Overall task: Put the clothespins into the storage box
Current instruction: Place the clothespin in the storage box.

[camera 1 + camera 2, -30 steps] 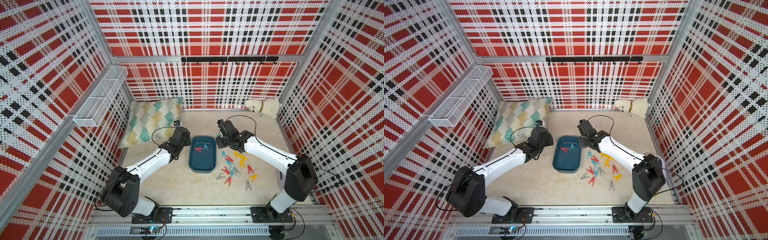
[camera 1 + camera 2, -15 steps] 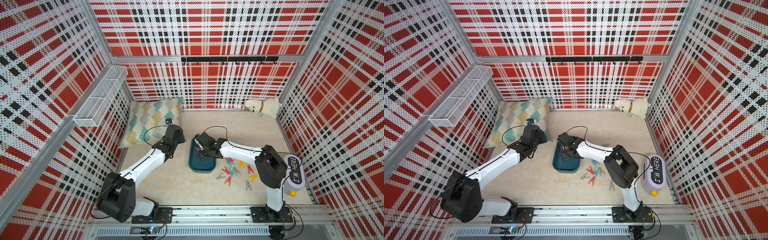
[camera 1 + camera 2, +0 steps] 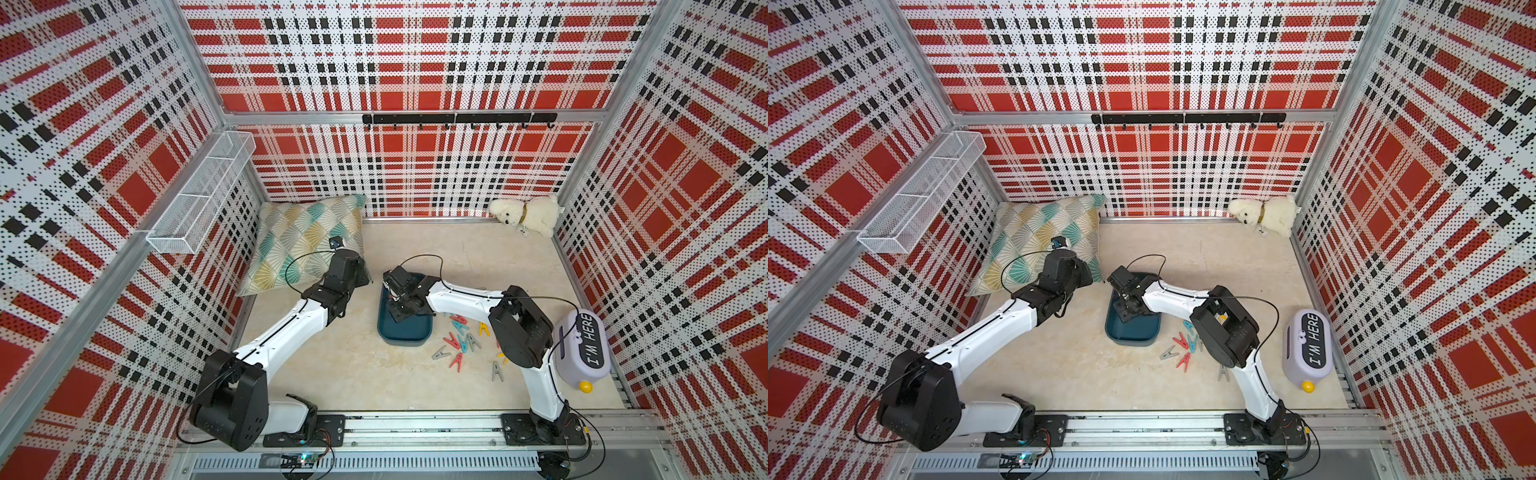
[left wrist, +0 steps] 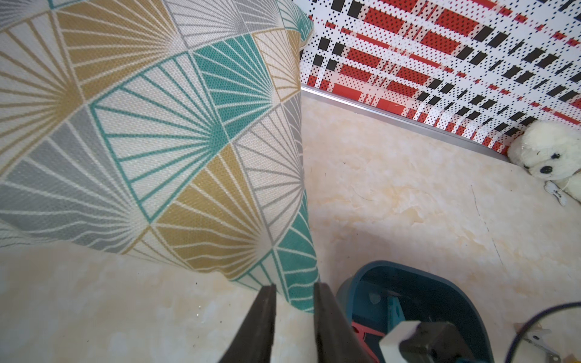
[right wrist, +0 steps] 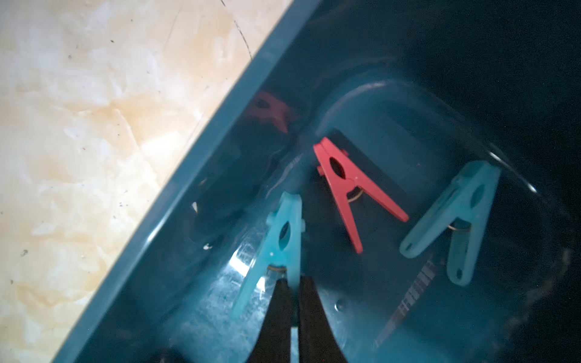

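Plaid panels in red, black and white are seen around a pale marbled bench. In both top views the storage box is found flat on the bench between the two arms. The right end effector is lowered into the box, while the left end effector is held just beside it, on the side of the pillow. Loose clothespins in red, light blue, yellow and grey are scattered on the bench just beside the box, on the right arm's side. A plush dog is set well apart from the box, in the far corner.

From the left wrist, the left end effector is shown with its fingers drawn narrow and nothing between them. It is poised above the bench, with the pillow's corner and the box's rounded wall close by. Clothespins in blue and red are glimpsed inside the box.

From the right wrist, the right end effector is seen inside the box, closed on one leg of a light blue clothespin. A red clothespin and a second light blue clothespin are lying flat on the box's floor, apart from each other.
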`<state>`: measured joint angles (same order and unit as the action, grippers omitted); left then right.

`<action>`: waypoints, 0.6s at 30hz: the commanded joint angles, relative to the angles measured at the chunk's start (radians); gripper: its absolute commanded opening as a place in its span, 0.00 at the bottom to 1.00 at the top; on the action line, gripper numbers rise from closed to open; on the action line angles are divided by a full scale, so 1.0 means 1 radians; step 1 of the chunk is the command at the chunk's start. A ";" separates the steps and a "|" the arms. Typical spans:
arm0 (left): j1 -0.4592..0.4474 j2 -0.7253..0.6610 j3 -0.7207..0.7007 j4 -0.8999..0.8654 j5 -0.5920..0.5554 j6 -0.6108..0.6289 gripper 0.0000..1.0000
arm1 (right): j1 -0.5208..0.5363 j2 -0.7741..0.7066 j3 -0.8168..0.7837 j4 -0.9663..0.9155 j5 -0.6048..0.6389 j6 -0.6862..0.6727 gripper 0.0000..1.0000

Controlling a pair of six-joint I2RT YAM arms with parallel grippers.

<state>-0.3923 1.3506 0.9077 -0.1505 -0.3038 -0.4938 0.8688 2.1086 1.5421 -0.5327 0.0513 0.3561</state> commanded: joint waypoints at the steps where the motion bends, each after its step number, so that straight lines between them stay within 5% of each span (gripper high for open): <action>1: 0.005 -0.013 -0.012 -0.006 -0.009 -0.006 0.28 | 0.007 0.038 0.028 -0.013 0.022 0.018 0.05; 8: 0.012 -0.028 -0.020 -0.008 -0.009 -0.005 0.28 | 0.007 0.077 0.054 -0.028 0.040 0.023 0.06; 18: 0.020 -0.031 -0.021 -0.006 0.005 -0.005 0.28 | 0.007 0.070 0.072 -0.030 0.023 0.039 0.24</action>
<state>-0.3805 1.3422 0.8982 -0.1516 -0.3008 -0.4938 0.8696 2.1715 1.5970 -0.5438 0.0818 0.3824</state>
